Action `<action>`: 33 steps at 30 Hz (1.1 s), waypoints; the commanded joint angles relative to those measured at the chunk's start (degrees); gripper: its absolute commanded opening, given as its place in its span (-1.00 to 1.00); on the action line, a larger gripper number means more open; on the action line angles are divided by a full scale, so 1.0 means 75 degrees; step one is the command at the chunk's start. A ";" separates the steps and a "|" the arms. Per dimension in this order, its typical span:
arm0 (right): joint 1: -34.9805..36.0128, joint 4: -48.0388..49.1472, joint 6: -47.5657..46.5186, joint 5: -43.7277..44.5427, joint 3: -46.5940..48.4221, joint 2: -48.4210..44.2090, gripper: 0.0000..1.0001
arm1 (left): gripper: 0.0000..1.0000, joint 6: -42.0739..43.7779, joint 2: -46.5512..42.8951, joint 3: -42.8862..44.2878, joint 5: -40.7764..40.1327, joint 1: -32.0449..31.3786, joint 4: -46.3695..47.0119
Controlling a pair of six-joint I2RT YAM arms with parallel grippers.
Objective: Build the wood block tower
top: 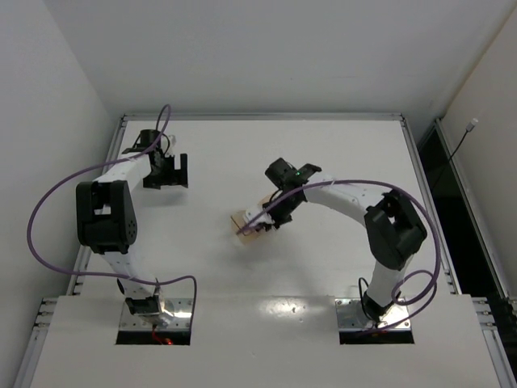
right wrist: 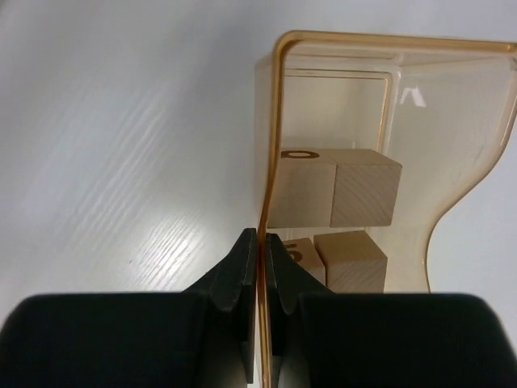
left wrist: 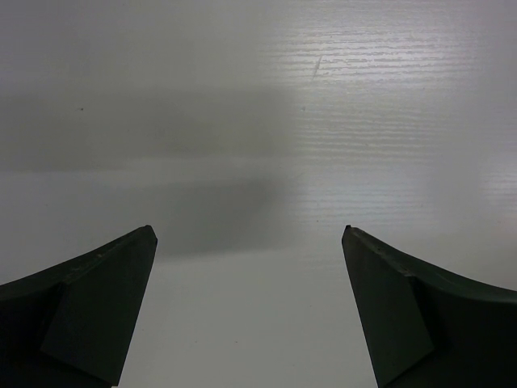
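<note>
Right fingers (right wrist: 241, 271) are pinched shut on the thin side wall of the orange tray (right wrist: 388, 40), about mid-table (top: 323, 267). The wood blocks (right wrist: 339, 190) sit loose inside it, just past the fingertips on the inner side of that wall. They're cubes, so no long axis; the tray runs lengthwise away from the fingers. No tower yet. Left fingers (left wrist: 97, 299) are spread wide, far left, well apart from the tray, so the right arm's way nearer.

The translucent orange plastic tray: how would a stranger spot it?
Look at the middle of the white table, where the right gripper ends. The tray is the only see-through orange box, holding tan wooden cubes, its wall pinched by that gripper.
</note>
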 commanded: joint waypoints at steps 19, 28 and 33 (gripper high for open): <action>-0.1162 -0.1320 0.7196 -0.6359 0.3538 0.2758 -1.00 | 0.99 0.0545 -0.0263 0.0167 0.0620 0.0174 -0.0132; -0.1386 -0.3009 0.6775 -0.7829 0.4596 0.4388 -1.00 | 0.99 0.0756 -0.0181 0.0167 0.0761 0.0314 -0.0202; -0.1679 -0.3349 0.6844 -0.7829 0.5194 0.4869 -1.00 | 0.99 0.0756 -0.0181 0.0167 0.0913 0.0315 -0.0272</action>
